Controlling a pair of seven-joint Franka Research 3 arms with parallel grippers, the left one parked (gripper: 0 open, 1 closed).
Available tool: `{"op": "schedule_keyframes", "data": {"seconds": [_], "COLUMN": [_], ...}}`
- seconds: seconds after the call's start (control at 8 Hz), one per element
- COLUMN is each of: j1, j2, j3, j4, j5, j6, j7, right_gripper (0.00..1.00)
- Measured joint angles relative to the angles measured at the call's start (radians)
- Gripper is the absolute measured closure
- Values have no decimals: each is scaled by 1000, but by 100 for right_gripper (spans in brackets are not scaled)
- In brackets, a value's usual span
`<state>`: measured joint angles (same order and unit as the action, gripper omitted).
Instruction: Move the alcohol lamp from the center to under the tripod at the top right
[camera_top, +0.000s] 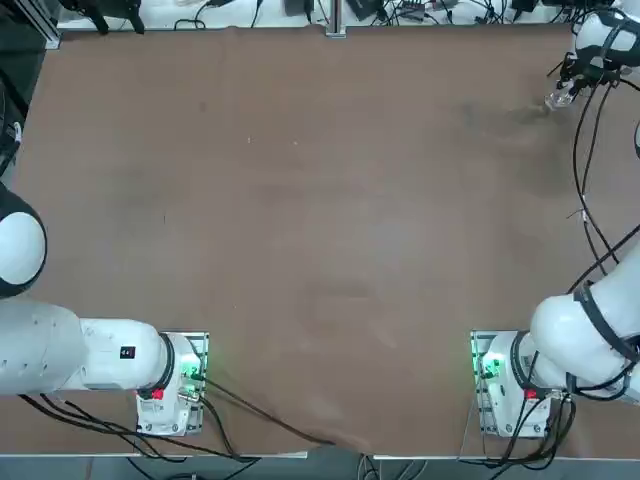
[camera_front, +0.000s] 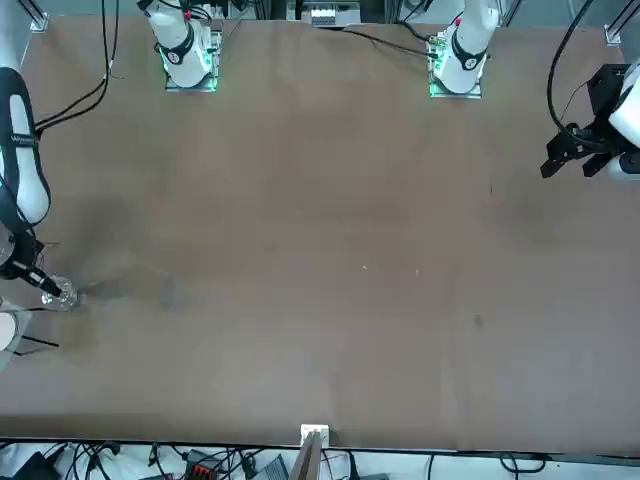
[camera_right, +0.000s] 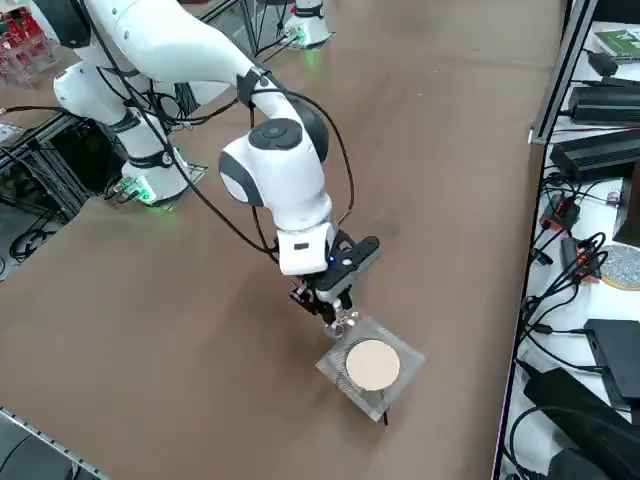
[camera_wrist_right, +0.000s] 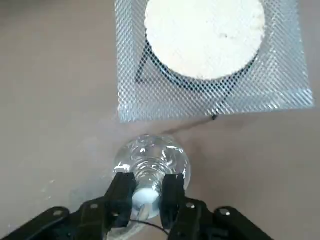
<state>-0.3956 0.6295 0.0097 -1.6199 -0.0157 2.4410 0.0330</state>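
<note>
Gripper clenched on the lamp neck, lamp just beside the tripod mesh at the table's far right corner; risk: pushing in too high clips the mesh edge, tipping tripod or twisting lamp loose.

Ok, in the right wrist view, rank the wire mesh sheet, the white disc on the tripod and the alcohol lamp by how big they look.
1. Wire mesh sheet, largest.
2. White disc on the tripod, cut by the picture's edge.
3. Alcohol lamp, smallest, though nearest the camera; the right tool grips its neck.
</note>
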Motion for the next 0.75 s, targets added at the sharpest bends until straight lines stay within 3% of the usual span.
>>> {"op": "schedule_keyframes", "data": {"seconds": [0.75], "j1": [-4], "j2": [68], "j3": [-14], "j4": [75], "j5": [0], "j6": [-2], "j7": [-1], "right_gripper": [69]}}
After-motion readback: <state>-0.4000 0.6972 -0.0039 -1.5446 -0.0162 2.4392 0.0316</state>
